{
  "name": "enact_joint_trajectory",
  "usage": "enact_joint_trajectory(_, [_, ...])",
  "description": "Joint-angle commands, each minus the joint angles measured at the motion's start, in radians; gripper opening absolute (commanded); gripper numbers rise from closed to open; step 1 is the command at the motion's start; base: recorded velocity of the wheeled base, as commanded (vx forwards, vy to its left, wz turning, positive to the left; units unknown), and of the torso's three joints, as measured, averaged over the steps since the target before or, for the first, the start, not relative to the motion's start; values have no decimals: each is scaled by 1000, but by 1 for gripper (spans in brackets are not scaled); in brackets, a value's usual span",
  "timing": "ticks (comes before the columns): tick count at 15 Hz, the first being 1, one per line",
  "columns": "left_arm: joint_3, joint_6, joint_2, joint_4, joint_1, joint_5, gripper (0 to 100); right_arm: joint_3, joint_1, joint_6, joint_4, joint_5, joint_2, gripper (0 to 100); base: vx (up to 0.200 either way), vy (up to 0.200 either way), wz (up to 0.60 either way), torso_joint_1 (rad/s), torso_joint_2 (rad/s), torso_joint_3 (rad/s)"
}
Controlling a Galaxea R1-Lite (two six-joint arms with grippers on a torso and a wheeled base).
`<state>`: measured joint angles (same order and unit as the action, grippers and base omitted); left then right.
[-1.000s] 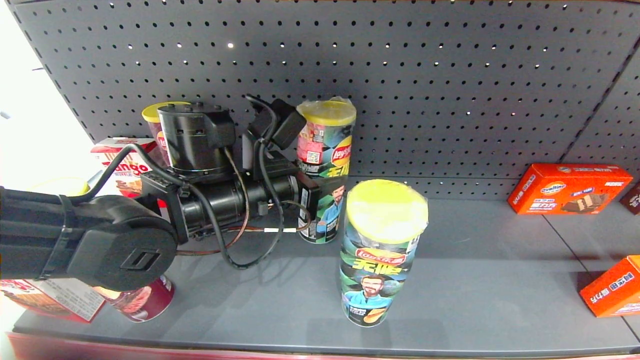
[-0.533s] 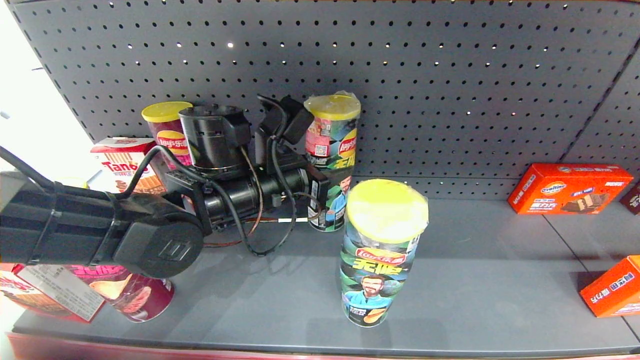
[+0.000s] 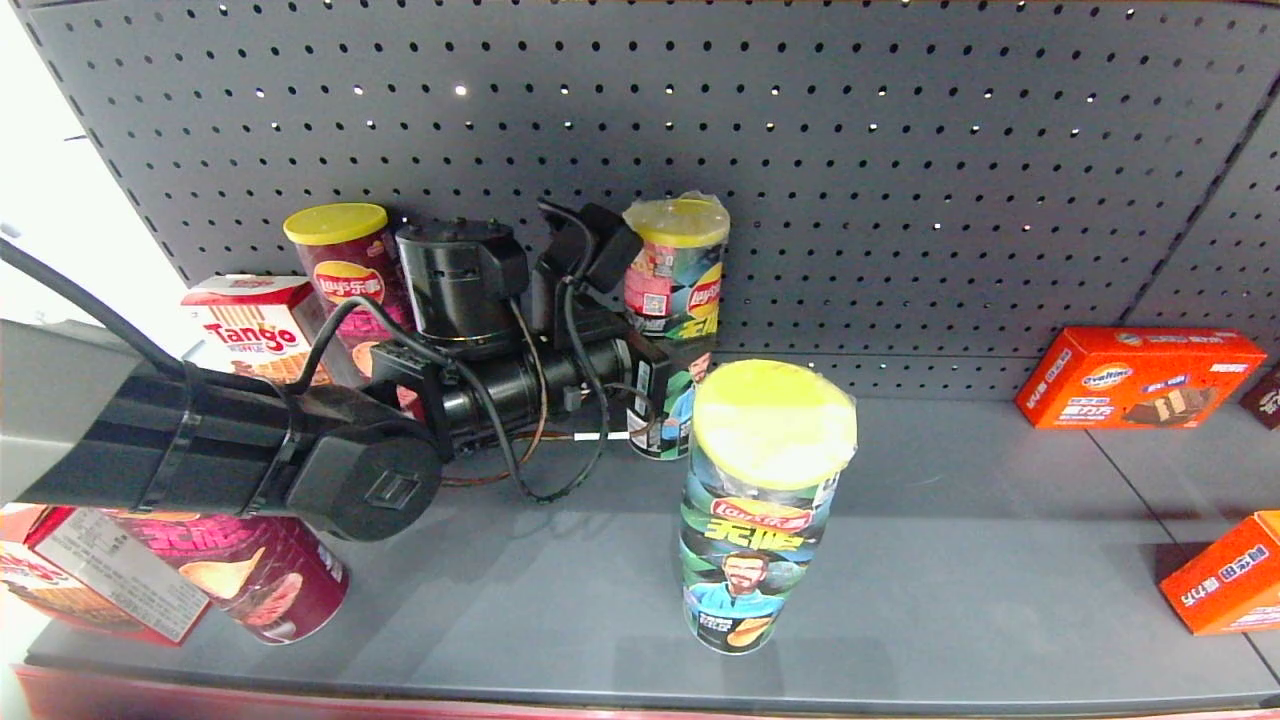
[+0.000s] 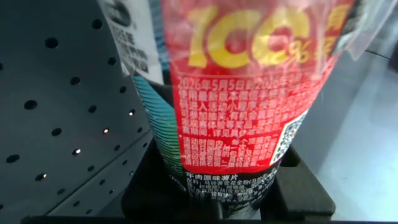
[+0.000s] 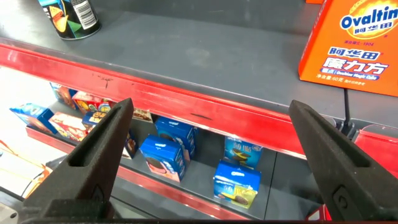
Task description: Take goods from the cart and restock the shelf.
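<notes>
A green chip can [image 3: 678, 300] with a yellow lid stands upright at the back of the grey shelf [image 3: 950, 560], close to the pegboard. My left gripper [image 3: 652, 398] is shut on its lower half. In the left wrist view the can [image 4: 236, 112] sits between the two black fingers [image 4: 298, 186]; I cannot tell whether its base touches the shelf. A second green can [image 3: 765, 500] stands free nearer the front. My right gripper [image 5: 214, 162] hangs open with nothing in it, in front of the shelf's red edge [image 5: 186, 99].
A maroon can [image 3: 345, 265] and a wafer box [image 3: 245, 335] stand at the back left. Another maroon can [image 3: 250, 575] stands at the front left. Orange boxes [image 3: 1140, 375] [image 3: 1225, 570] occupy the right. Blue boxes [image 5: 165, 155] fill the lower shelf.
My left arm has carried the green can farther back and to the right, towards the pegboard. The maroon can and wafer box behind the arm have come further into sight.
</notes>
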<state>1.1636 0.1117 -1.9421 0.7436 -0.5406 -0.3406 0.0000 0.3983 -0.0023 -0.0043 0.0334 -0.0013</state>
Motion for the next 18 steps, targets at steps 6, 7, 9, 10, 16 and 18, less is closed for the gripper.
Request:
enact_joint_trajectory(6, [-4,-7,-24,54,18,-110,0,0,1,-1,0,0,1,100,0,0,0,0,0,0])
enact_joint_trajectory(7, [-4,-7,-26,54,21,-121,0,0,1,-1,0,0,1,100,0,0,0,0,0,0])
enact_joint_trajectory(9, [-7,-6,-28,56,31,-144,0,0,1,-1,0,0,1,100,0,0,0,0,0,0])
enact_joint_trajectory(10, [-5,-4,-29,54,39,-161,0,0,1,-1,0,0,1,100,0,0,0,0,0,0])
enact_joint_trajectory(16, [5,-1,-35,56,71,-271,0,0,1,-1,0,0,1,100,0,0,0,0,0,0])
enact_joint_trajectory(18, [7,2,-37,56,76,-284,0,0,1,-1,0,0,1,100,0,0,0,0,0,0])
